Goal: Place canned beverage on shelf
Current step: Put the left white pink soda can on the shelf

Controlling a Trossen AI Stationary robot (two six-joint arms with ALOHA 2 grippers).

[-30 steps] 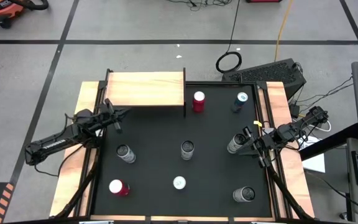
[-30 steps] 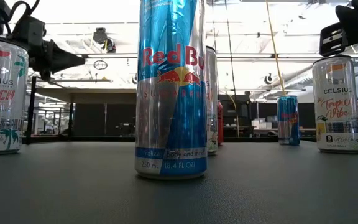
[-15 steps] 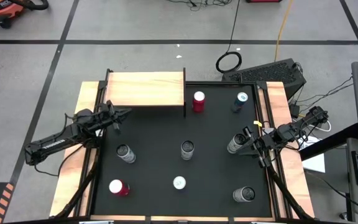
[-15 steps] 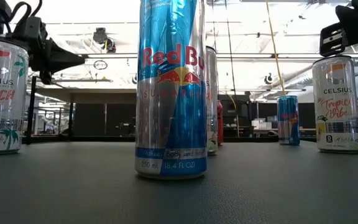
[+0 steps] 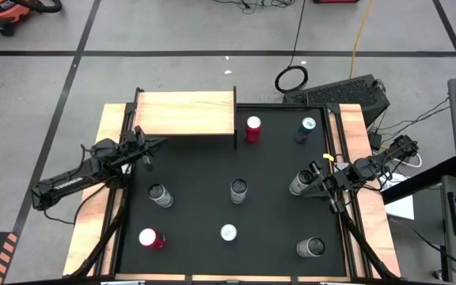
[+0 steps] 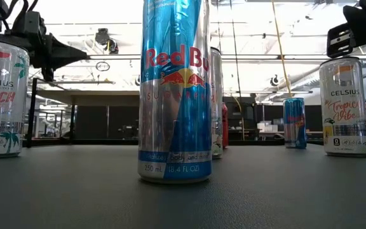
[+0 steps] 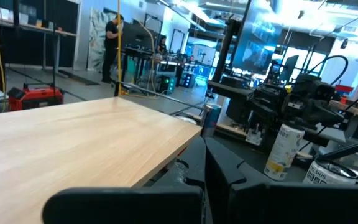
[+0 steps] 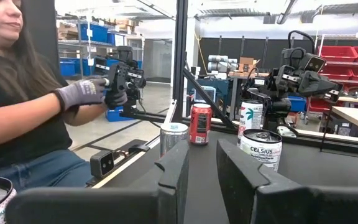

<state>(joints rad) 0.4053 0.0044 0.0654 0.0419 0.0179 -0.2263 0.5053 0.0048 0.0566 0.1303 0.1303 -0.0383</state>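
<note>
By the shelf [image 5: 185,113], the closed left tool [image 5: 158,143] has barely shifted.

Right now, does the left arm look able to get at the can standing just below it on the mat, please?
Probably yes: the left gripper, shut and empty, hovers by the shelf, and bare mat lies between it and the silver can.

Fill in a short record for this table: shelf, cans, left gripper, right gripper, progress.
shelf: wooden shelf at the table's far left, nothing on its top
cans: eight upright on the black mat, including a red can beside the shelf
left gripper: left gripper shut, empty, at the shelf's near edge
right gripper: right gripper partly open, empty, beside a silver can
progress: no can on the shelf yet
</note>
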